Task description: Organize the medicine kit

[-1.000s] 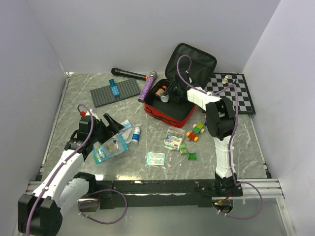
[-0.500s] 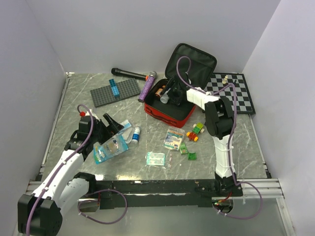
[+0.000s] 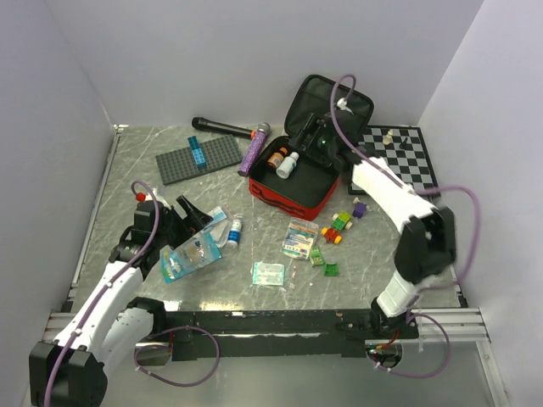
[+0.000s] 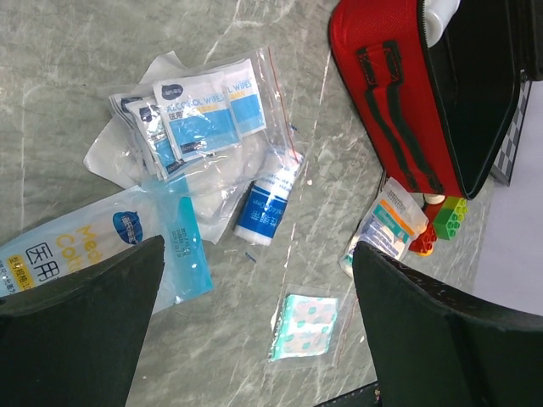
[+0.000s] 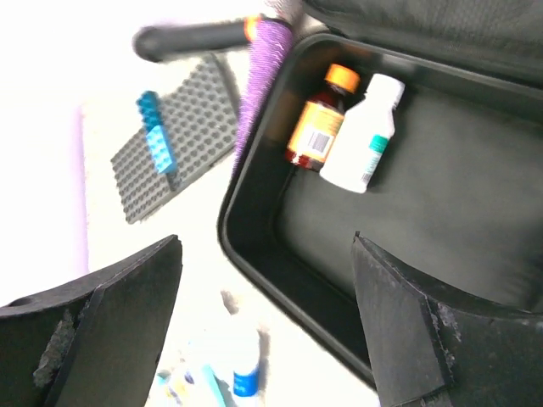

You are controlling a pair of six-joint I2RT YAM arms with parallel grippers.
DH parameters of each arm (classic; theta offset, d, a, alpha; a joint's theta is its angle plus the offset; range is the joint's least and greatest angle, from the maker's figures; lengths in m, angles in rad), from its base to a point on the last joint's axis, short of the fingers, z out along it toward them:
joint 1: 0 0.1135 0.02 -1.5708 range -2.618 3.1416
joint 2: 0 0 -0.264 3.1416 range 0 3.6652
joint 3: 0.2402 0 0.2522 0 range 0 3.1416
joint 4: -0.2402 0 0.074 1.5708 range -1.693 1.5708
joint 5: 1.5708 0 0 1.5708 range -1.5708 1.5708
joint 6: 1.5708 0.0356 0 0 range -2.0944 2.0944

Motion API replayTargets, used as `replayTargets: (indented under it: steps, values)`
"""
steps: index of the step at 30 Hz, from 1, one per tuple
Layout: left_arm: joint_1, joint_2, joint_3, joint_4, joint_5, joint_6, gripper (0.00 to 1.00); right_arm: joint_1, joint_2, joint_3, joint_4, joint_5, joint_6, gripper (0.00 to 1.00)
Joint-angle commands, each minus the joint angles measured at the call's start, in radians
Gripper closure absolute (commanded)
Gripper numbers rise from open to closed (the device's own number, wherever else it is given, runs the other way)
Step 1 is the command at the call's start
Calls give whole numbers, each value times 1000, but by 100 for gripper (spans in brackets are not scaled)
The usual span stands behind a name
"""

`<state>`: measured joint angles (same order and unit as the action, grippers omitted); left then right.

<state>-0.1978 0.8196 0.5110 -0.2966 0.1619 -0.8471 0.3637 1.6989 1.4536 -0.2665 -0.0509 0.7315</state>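
The red medicine kit [image 3: 291,193] lies open at mid-table, its black lid [image 3: 331,103] standing up behind. An amber bottle [image 3: 276,158] and a white bottle [image 3: 288,164] lie side by side in its black tray [image 5: 399,220]. My right gripper [image 3: 316,138] hovers open over the kit's back part, holding nothing; in its wrist view it [image 5: 265,242] sits above the tray's near rim. My left gripper [image 3: 200,217] is open and empty over loose supplies: a small blue-and-white bottle [image 4: 270,203], a wipes bag [image 4: 199,110], a blue cotton swab pack [image 4: 102,246] and a plaster packet [image 4: 305,326].
A grey studded baseplate [image 3: 199,158] with a blue brick [image 3: 198,153], a black microphone [image 3: 222,126] and a purple microphone [image 3: 254,148] lie at the back left. A chessboard [image 3: 405,159] sits right of the kit. Toy bricks [image 3: 338,227] and a gauze pack [image 3: 299,237] lie in front.
My right gripper opened and left the white bottle lying in the kit beside the amber one, then drew back toward the lid; its elbow swung right. The left arm stayed put.
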Motion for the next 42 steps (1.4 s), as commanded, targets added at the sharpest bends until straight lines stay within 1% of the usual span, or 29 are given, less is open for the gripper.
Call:
replayTargets:
  steps: [1,4,5,7,10,12,18,22,24,29,33,38,40,42]
  values:
    - [1,-20,26,25,27,14,4,101,-214,-96,-26,109,-206,14]
    - [1,-22,21,37,33,10,3,228,-295,-183,-68,193,-325,14]
    - [1,-23,20,42,37,6,4,263,-321,-224,-77,215,-331,14]
    - [1,-25,9,54,44,-1,4,297,-372,-332,-82,203,-308,14]
    - [1,-27,-6,70,53,-13,4,328,-458,-497,-73,215,-273,16]
    - [1,-33,-15,77,57,-20,4,342,-505,-570,-88,240,-270,16]
    - [0,-36,-20,82,57,-26,4,343,-625,-690,-190,361,-215,17]
    - [0,-27,-14,85,56,-26,4,342,-723,-754,-250,410,-126,20]
    - [0,-20,-14,93,59,-26,3,342,-749,-780,-258,418,-116,21]
    - [0,3,-11,108,79,-32,3,337,-725,-808,-255,364,-116,28]
    - [0,-2,-9,103,76,-32,3,339,-708,-828,-206,313,-130,28]
    - [0,-13,-11,99,70,-33,3,340,-633,-805,-162,254,-165,28]
    - [0,-17,-9,94,64,-32,4,345,-595,-782,-145,241,-190,29]
    - [0,-22,-8,91,59,-27,4,348,-562,-754,-142,261,-213,29]
